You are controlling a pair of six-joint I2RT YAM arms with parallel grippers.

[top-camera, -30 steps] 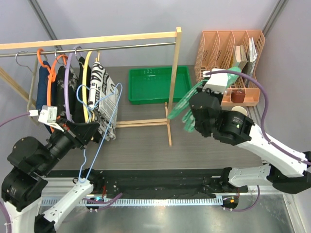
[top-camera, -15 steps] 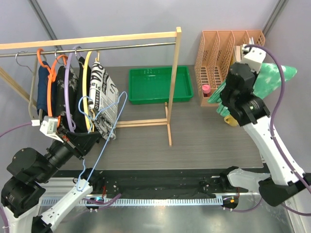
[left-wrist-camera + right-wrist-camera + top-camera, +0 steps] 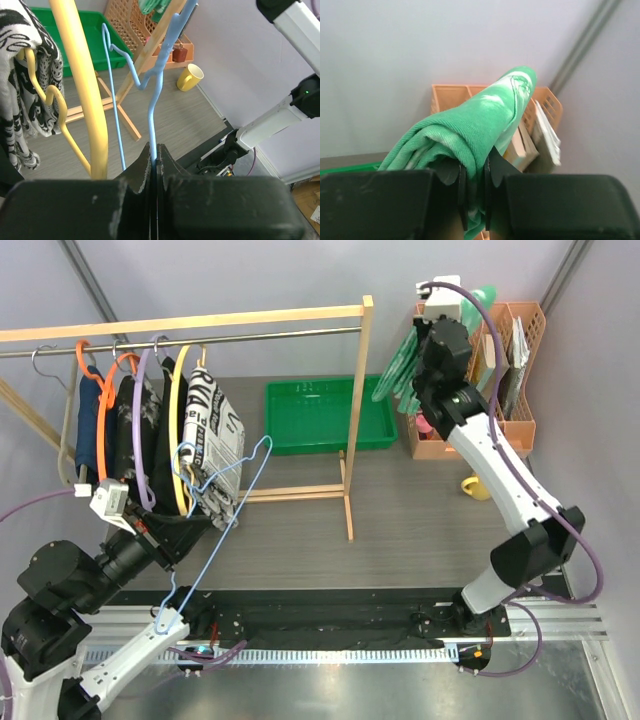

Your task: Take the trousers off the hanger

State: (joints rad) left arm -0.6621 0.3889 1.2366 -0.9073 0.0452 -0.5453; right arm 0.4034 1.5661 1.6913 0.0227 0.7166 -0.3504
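Right gripper apparently on trousers, wrist-view.

The trousers are soft and green with whitish patches. They are off the hanger, folded in a thick bunch, and pinched up high in the right gripper, well apart from it, near the orange boxes at the back. The hanger is a thin light blue wire with nothing on it. It stands tilted, with one shoulder pinched in the tightly shut left gripper and its wide part up by the clothes on the rail.
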